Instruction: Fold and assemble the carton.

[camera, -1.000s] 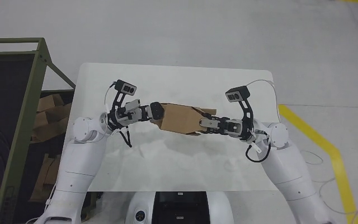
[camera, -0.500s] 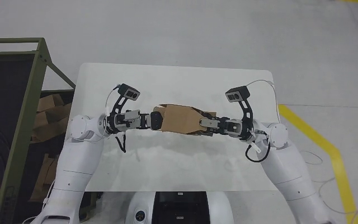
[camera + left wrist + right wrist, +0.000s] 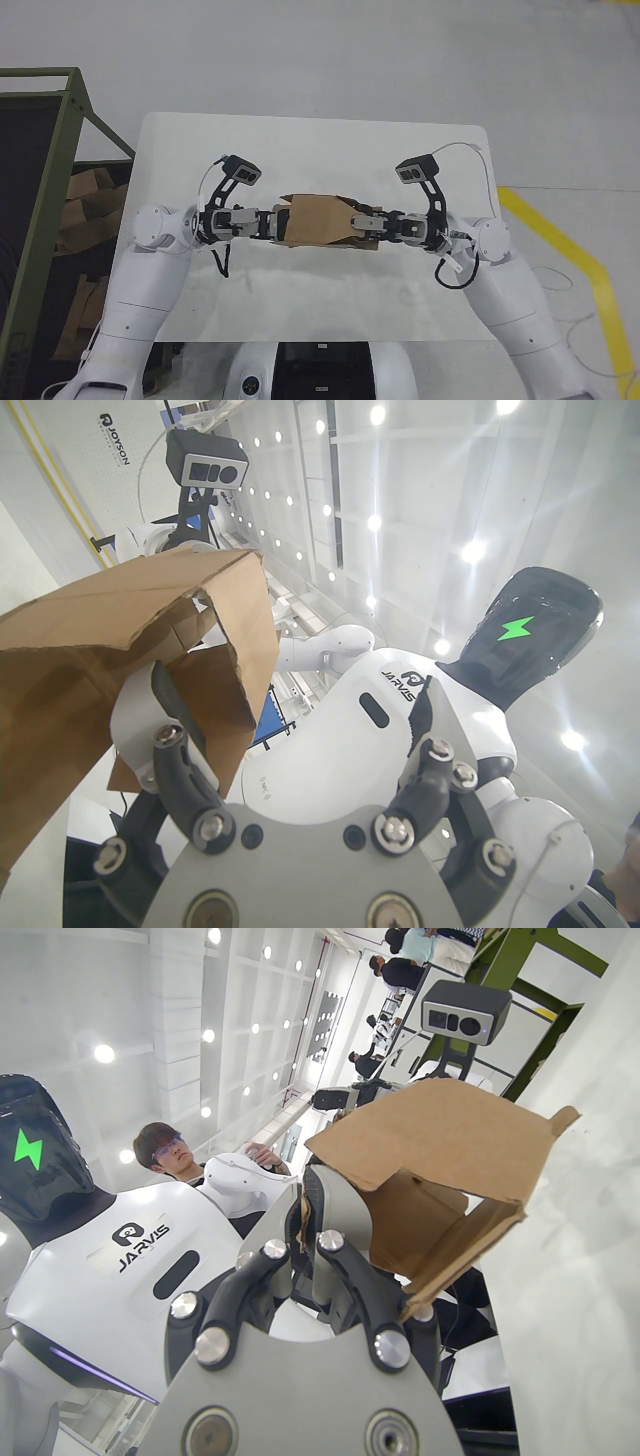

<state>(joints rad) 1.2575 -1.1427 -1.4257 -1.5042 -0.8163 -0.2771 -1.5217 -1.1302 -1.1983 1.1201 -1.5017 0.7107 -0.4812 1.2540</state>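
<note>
1. Since the earlier frame the left wrist has turned. In the top view the carton (image 3: 315,220), slanted before, is now held straight over the table (image 3: 300,150), between the left jaws and the right jaws.
2. Left wrist view: the left jaws stand wide apart. One finger (image 3: 167,695) lies against an open end flap of the carton (image 3: 100,625), and the other is free.
3. Right wrist view: the right jaws are together, clamped on a wall edge of the carton (image 3: 450,1128).
4. I judge the carton is opened into a tube. Both ends look open, so the flaps remain to be folded and closed.
</note>
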